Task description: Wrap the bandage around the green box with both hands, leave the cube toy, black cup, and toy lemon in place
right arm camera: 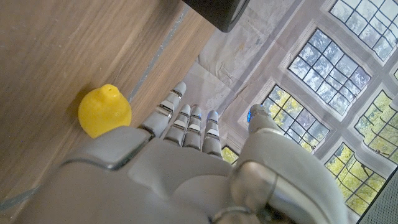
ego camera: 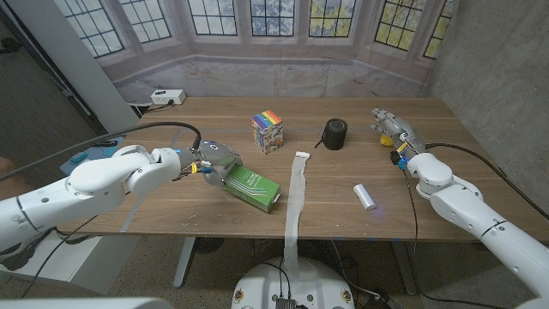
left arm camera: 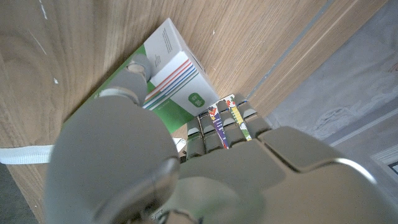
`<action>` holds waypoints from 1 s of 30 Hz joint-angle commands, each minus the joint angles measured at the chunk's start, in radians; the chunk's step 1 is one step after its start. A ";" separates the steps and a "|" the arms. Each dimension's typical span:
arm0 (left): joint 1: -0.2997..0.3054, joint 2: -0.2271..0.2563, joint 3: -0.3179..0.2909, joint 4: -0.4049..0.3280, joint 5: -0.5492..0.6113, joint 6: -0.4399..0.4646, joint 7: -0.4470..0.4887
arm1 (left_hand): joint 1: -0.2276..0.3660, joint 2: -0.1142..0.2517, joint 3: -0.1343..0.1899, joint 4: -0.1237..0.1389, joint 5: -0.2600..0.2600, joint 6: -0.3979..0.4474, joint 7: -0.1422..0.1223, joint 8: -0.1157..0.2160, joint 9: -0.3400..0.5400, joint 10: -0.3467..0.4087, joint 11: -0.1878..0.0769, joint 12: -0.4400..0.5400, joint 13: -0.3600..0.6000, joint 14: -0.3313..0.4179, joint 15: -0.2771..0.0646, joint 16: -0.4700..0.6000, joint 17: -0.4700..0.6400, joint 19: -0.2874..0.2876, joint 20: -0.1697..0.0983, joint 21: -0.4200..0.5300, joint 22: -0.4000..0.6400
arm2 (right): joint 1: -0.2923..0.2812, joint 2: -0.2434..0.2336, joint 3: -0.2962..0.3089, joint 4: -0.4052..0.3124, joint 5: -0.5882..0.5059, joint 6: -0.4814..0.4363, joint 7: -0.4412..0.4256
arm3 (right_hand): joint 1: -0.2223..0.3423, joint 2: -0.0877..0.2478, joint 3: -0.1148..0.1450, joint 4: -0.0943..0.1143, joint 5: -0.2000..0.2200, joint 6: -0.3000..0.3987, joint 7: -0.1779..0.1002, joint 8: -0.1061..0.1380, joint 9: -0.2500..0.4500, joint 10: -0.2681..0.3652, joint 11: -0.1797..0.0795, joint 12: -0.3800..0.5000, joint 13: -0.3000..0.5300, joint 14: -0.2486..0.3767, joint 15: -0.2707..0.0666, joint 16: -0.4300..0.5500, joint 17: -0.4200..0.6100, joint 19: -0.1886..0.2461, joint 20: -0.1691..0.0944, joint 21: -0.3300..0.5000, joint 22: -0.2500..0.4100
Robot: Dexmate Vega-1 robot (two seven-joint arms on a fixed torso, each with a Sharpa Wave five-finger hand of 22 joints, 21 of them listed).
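Toward the left half of the surface (ego camera: 360, 103), nearer its front edge than its back, the green box (ego camera: 251, 187) lies on its side, one end angled toward the front edge. Left hand (ego camera: 210, 160) is on the box's far-left end; in the left wrist view the fingers (left arm camera: 138, 67) are over the box's end, part open.

Just beside the box's near end, the bandage (ego camera: 294, 202) runs as a loose white strip from mid-surface to the front edge and hangs over it. One end of the strip (left arm camera: 25, 154) also shows in the left wrist view. Bandage and box: cannot tell whether they touch. A small white roll (ego camera: 365, 196) lies well to the right of the strip, near the front edge.

Cube toy (ego camera: 268, 131), multicoloured, stands behind the box toward the back of the surface. Black cup (ego camera: 334, 134) stands to its right, apart from it.

Right hand (ego camera: 390, 127) is near the back right corner, fingers extended and spread, holding nothing. In the right wrist view the toy lemon (right arm camera: 104, 110) sits just beside the fingertips (right arm camera: 178, 91); contact cannot be told. Black cup (right arm camera: 214, 11) is visible beyond that hand.
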 commanded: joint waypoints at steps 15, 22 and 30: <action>-0.030 -0.058 0.029 0.022 0.008 -0.008 0.022 | -0.001 0.013 0.004 0.007 0.005 0.011 -0.003 0.017 0.007 0.011 -0.005 0.010 0.011 0.015 -0.004 -0.007 0.007 0.008 -0.001 -0.002 0.003 | -0.027 -0.097 -0.049 -0.266 -0.130 -0.311 -0.106 | -0.004 0.004 -0.004 -0.006 0.005 0.012 0.010 0.003 0.001 0.006 0.005 0.005 0.002 0.006 0.009 0.006 0.000 0.005 -0.001 0.004 0.004; -0.048 -0.074 0.040 0.030 0.013 -0.013 0.020 | 0.000 0.014 0.005 0.005 0.005 0.010 -0.004 0.021 0.009 0.012 -0.005 0.012 0.015 0.016 -0.003 -0.009 0.009 0.008 0.000 -0.003 0.003 | -0.040 -0.113 -0.044 -0.320 -0.151 -0.355 -0.123 | -0.003 0.003 -0.004 -0.008 0.006 0.013 0.011 0.004 0.001 0.006 0.007 0.005 0.002 0.006 0.009 0.005 -0.001 0.006 -0.001 0.004 0.004; -0.061 -0.095 0.050 0.034 0.010 -0.007 0.017 | 0.000 0.015 0.006 0.004 0.006 0.012 -0.003 0.028 0.012 0.012 -0.002 0.015 0.019 0.017 -0.004 -0.010 0.010 0.007 -0.001 -0.004 0.003 | -0.062 -0.143 -0.032 -0.396 -0.167 -0.414 -0.131 | -0.002 0.001 -0.004 -0.009 0.006 0.016 0.010 0.004 0.001 0.010 0.009 0.007 0.002 0.007 0.013 0.005 -0.001 0.007 -0.001 0.004 0.004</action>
